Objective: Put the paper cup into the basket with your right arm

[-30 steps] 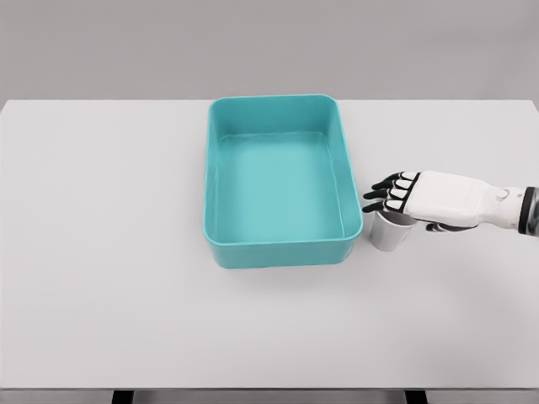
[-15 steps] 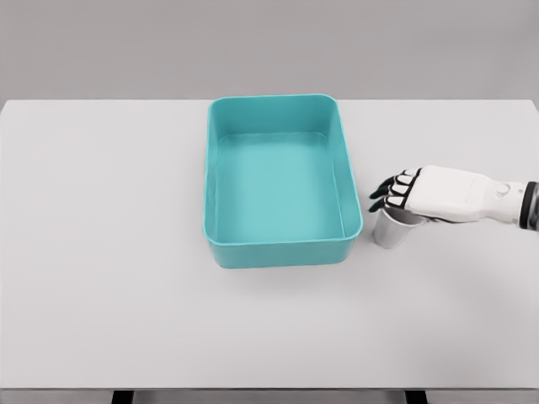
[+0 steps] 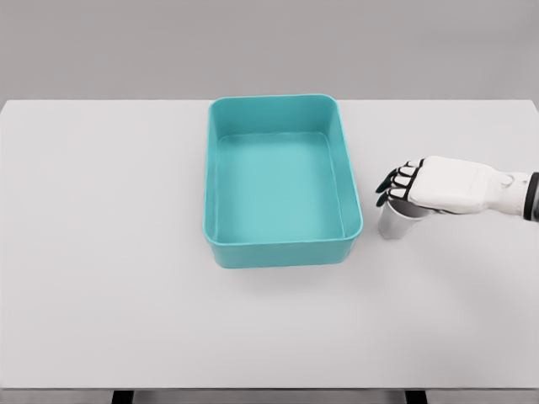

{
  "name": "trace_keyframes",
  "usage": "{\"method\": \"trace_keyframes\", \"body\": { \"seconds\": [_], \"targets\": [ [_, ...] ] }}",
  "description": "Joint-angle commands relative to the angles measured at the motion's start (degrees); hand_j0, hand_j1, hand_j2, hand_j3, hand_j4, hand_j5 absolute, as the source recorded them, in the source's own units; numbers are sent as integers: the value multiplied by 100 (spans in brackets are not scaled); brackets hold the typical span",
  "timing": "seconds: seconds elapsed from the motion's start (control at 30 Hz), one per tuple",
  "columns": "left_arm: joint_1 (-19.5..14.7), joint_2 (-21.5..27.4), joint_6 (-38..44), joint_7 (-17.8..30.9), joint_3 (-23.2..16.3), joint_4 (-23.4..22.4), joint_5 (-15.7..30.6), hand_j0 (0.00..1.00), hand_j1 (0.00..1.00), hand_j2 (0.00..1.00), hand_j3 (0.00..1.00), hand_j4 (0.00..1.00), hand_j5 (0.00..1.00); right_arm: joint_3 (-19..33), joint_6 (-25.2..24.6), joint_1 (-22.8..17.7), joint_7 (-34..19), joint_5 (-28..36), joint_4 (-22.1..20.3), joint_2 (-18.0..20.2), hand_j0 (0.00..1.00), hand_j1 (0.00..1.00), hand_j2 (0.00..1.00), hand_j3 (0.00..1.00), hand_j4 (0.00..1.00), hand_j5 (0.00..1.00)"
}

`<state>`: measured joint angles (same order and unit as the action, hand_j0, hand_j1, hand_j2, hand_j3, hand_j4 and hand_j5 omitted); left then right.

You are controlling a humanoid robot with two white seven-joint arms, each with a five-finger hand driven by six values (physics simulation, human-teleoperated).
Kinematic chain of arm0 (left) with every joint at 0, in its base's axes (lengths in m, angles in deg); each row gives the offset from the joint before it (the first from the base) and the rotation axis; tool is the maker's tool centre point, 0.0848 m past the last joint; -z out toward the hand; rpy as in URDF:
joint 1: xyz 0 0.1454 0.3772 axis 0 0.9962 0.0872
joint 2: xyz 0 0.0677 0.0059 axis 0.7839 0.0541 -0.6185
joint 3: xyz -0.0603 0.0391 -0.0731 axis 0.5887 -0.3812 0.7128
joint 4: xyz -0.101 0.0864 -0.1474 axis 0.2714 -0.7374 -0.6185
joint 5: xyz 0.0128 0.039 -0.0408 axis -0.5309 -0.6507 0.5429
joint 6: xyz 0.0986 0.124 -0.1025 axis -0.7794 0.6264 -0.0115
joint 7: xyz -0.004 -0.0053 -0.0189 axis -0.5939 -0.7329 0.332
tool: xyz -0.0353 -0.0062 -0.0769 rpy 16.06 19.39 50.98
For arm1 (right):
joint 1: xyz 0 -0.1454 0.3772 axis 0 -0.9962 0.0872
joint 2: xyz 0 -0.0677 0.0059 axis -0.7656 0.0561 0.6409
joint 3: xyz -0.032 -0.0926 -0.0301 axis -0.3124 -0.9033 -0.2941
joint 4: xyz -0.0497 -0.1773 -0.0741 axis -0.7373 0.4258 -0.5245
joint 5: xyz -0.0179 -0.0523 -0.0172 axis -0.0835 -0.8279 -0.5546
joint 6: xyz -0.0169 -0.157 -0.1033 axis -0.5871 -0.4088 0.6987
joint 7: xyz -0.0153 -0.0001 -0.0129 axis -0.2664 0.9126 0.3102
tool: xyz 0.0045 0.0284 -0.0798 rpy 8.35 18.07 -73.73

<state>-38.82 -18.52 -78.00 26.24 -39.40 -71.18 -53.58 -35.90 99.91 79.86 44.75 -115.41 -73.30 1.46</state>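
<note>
A white paper cup (image 3: 394,224) stands upright just right of the teal basket (image 3: 282,252), near its front right corner. My right hand (image 3: 396,197) comes in from the right edge and sits on top of the cup. Its dark fingers (image 3: 397,179) curl down over the rim on the far and left sides, holding the cup. The thumb is hidden under the palm. The cup's upper part is covered by the hand. The basket is a deep rectangular tub with nothing in it. The left arm does not show.
The white table (image 3: 109,252) spreads wide around the basket on all sides. Its front edge runs along the bottom of the view.
The right hand has shifted a little right and farther back, and the cup has moved with it, away from the basket's corner. The fingers have closed tighter over the rim.
</note>
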Motion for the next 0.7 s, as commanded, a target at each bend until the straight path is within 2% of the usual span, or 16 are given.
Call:
{"method": "trace_keyframes", "body": {
  "seconds": [0.0, 0.43, 0.53, 0.67],
  "targets": [
    [0, 0, 0, 1, -5, -1, 0, 100, 100, 100, 100, 100, 100, 6, -4, 9, 0, 30, -4, -1, 58, 58, 58, 58, 58, 58],
    [0, 0, 0, 1, 12, -1, 0, 100, 100, 100, 100, 100, 100, -46, -4, 492, 9, 39, -30, -19, 54, 54, 54, 54, 54, 54],
    [0, 0, 0, 1, 12, -1, 0, 100, 100, 100, 100, 100, 100, -327, -4, 914, 18, 56, -30, -1, 53, 53, 53, 53, 53, 53],
    [0, 0, 0, 1, -5, -1, 0, 100, 100, 100, 100, 100, 100, -433, -4, 1186, 18, 65, -30, -1, 53, 53, 53, 53, 53, 53]
  ]
}}
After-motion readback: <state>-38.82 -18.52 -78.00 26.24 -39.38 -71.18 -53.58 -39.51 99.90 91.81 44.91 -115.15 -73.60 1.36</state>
